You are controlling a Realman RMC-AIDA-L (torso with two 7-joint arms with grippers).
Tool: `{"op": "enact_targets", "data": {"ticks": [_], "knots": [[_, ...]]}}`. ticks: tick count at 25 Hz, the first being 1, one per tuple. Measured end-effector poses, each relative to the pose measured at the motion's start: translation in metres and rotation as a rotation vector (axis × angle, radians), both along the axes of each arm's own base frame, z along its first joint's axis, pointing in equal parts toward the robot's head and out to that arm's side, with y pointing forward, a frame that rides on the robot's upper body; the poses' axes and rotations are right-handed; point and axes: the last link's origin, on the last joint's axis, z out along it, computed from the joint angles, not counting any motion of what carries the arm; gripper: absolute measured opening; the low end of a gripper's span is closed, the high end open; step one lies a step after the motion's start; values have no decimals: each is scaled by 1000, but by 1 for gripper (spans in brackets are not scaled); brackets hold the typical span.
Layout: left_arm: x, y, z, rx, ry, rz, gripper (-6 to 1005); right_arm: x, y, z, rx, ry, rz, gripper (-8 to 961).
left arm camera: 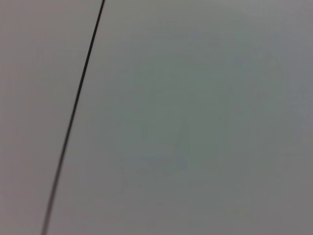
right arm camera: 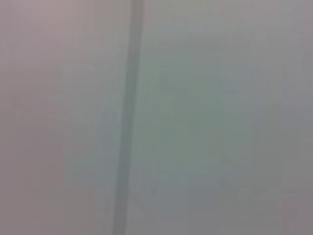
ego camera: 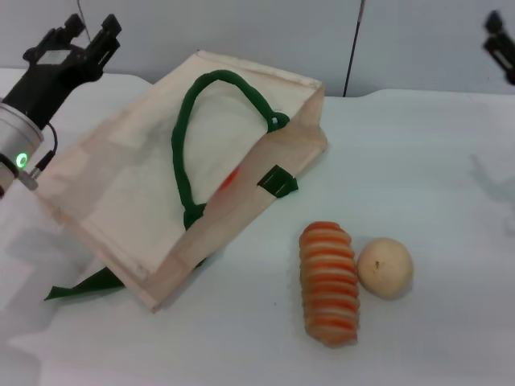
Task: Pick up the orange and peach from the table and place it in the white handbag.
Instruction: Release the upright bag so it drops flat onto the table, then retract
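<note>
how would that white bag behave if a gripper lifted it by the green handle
Probably floppy: the white handbag lies flat and creased on the table, so its fabric would likely sag. The green handle curves loosely, so it may slacken first. Contents might shift.

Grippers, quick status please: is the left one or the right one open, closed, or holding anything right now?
Left gripper: raised at the far left beside the white handbag, holding nothing; open.
Right gripper: raised at the far right edge, mostly out of view, holding nothing; open or closed cannot be told.

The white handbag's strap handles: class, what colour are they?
Dark green, clearest in the head view, on the white handbag lying on the table.
</note>
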Motion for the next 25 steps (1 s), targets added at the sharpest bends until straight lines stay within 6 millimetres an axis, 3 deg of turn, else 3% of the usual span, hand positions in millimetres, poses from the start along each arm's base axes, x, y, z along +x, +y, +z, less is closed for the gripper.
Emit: {"op": "enact_targets", "data": {"ticks": [1,6,25], "knots": [[-4,-4,-6,72,74,20,654,5,0,2,19,13,-32,881],[-7,-5,-11,114,151,46,656,22,1,5,45,42,-149,880],[-10,-8,-11,124,126,56,653,40,-10,9,66,58,-205,880]]}}
